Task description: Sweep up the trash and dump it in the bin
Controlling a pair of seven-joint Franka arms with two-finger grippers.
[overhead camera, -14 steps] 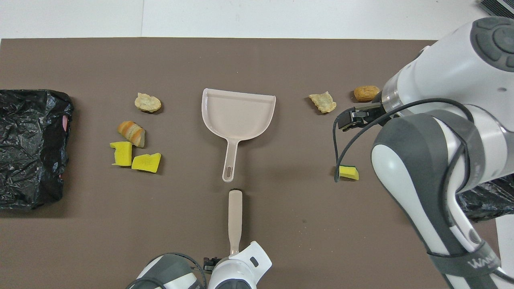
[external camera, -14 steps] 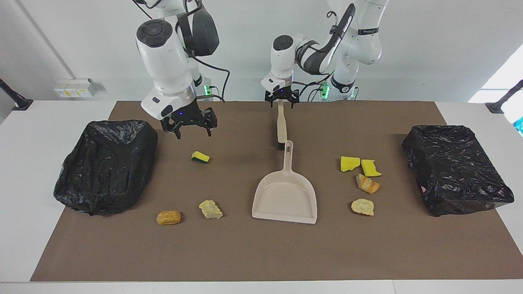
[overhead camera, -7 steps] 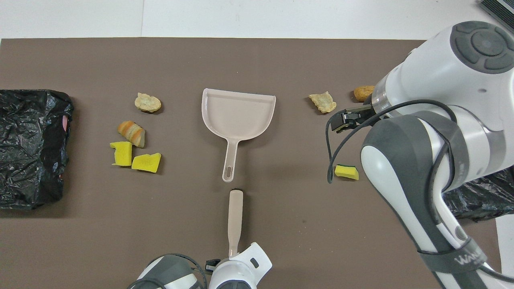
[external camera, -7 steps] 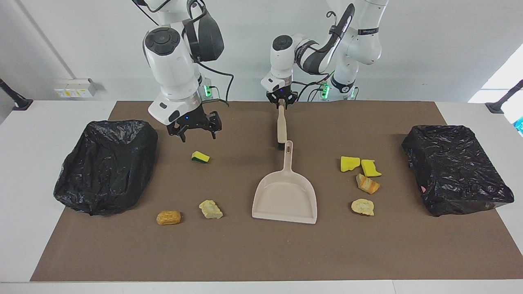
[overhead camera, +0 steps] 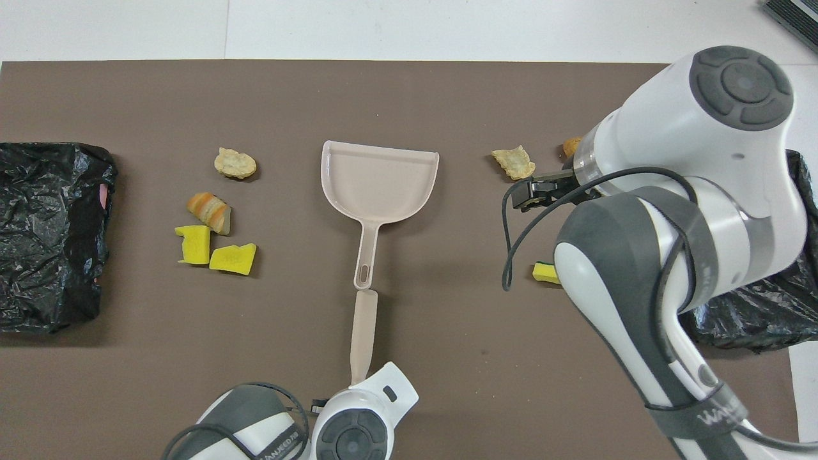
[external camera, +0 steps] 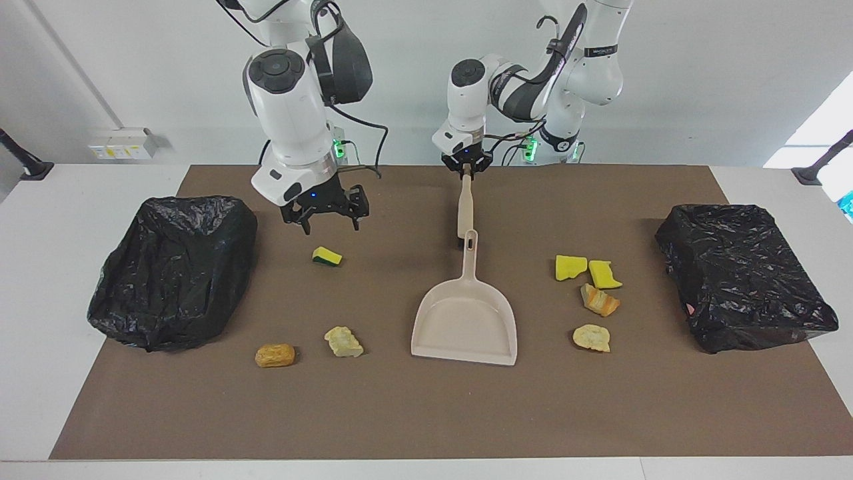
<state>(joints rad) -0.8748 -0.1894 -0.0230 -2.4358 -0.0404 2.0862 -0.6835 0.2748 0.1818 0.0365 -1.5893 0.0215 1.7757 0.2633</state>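
My left gripper (external camera: 468, 171) is shut on the handle end of the beige brush (external camera: 464, 208), which slants down to the mat by the handle of the beige dustpan (external camera: 466, 320). My right gripper (external camera: 330, 223) is open and empty in the air, over the mat beside a yellow-green sponge (external camera: 326, 256). A tan chunk (external camera: 275, 355) and a cream chunk (external camera: 344, 341) lie farther from the robots. Toward the left arm's end lie two yellow sponge pieces (external camera: 570, 267), an orange chunk (external camera: 600, 301) and a cream chunk (external camera: 592, 337).
A bin wrapped in a black bag (external camera: 174, 270) stands at the right arm's end of the brown mat (external camera: 426, 413). A second black-bagged bin (external camera: 743, 275) stands at the left arm's end. In the overhead view the right arm (overhead camera: 671, 255) covers part of the yellow-green sponge.
My left gripper closed on the brush handle and shifted it, so the brush now tilts and its head sits closer to the dustpan handle. My right gripper moved toward the middle of the table.
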